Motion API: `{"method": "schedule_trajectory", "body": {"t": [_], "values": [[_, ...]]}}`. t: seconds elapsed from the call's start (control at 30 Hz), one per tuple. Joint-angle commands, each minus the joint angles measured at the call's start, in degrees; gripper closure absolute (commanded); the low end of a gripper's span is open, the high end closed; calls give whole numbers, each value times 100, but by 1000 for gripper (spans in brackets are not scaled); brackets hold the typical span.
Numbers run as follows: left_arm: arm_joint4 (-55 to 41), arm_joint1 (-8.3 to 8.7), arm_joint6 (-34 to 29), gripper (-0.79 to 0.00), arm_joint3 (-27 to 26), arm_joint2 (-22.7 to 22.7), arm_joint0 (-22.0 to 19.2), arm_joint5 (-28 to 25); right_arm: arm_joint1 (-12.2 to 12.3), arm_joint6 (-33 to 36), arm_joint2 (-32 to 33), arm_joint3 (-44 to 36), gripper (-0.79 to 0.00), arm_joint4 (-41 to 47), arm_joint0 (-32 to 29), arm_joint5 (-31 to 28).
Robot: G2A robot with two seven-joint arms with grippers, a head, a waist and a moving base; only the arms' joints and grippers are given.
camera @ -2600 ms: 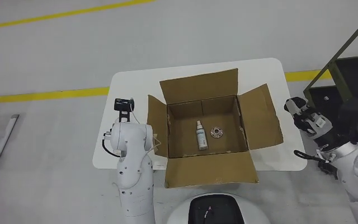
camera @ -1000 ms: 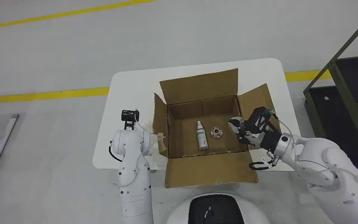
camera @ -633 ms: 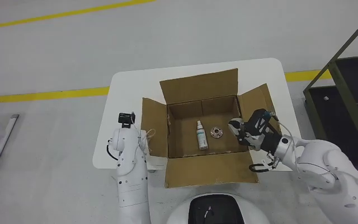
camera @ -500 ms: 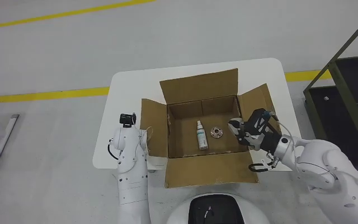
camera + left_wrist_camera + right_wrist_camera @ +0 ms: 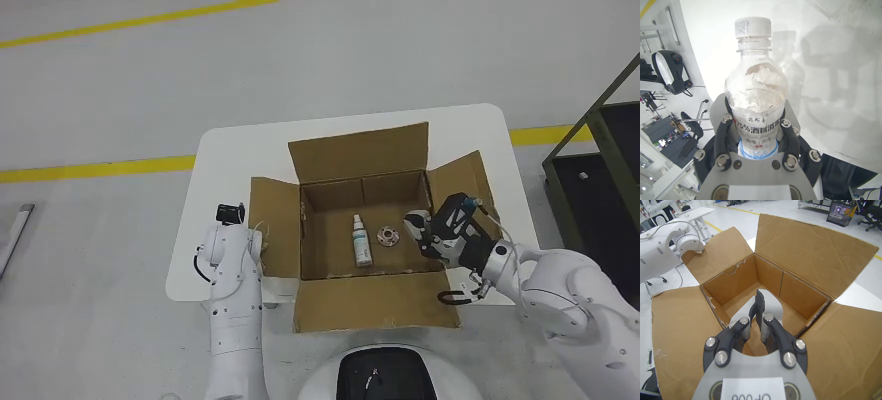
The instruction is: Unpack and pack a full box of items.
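An open cardboard box [image 5: 470, 205] stands mid-table with all flaps spread. On its floor lie a small white spray bottle [image 5: 360, 241] and a round metal part [image 5: 388, 236]. My right gripper [image 5: 418, 228] hovers over the box's right wall, and its fingers [image 5: 758, 302] are shut with nothing between them. My left gripper [image 5: 755, 123] is shut on a clear plastic bottle [image 5: 755, 85] with a white cap, held over the white table [image 5: 829, 56]. The left arm [image 5: 230, 270] stands just left of the box's left flap [image 5: 275, 225].
Bare white table [image 5: 235, 160] lies behind and to the left of the box. A dark metal rack [image 5: 600, 150] stands off the table's right side. The front flap [image 5: 375, 300] reaches the table's near edge.
My right arm came in from off the table's right side to above the box's right wall. The left flap swung outward and the left arm shifted slightly beside it.
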Motion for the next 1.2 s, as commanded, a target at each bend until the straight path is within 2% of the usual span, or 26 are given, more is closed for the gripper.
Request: {"method": "schedule_trajectory", "body": {"t": [0.0,0.17,0.33,0.47,0.6,0.73,0.93,1.17], "values": [[-14,8,-52,-785,17,-5,-13,55,2,12,3,-10,0,-17,-10,13],[-157,15,-14,-785,48,21,-26,125,9,37,37,-40,0,-42,-49,39],[-135,27,15,-785,-235,83,61,211,15,51,60,-96,0,-42,-93,53],[-223,43,-91,-785,-872,36,179,193,8,15,40,-138,0,89,-85,84],[-273,68,-189,-785,-1695,-19,420,16,-17,-49,49,-53,0,655,-11,245],[-266,95,-267,-785,-2390,-92,658,-113,-52,-46,53,50,0,1040,95,748],[-498,111,-407,-785,-2983,-166,822,-155,-100,-71,-131,202,0,1301,302,972],[-875,130,-288,-785,-3706,-150,950,-284,-181,-272,-266,578,0,1936,506,1446]]}}
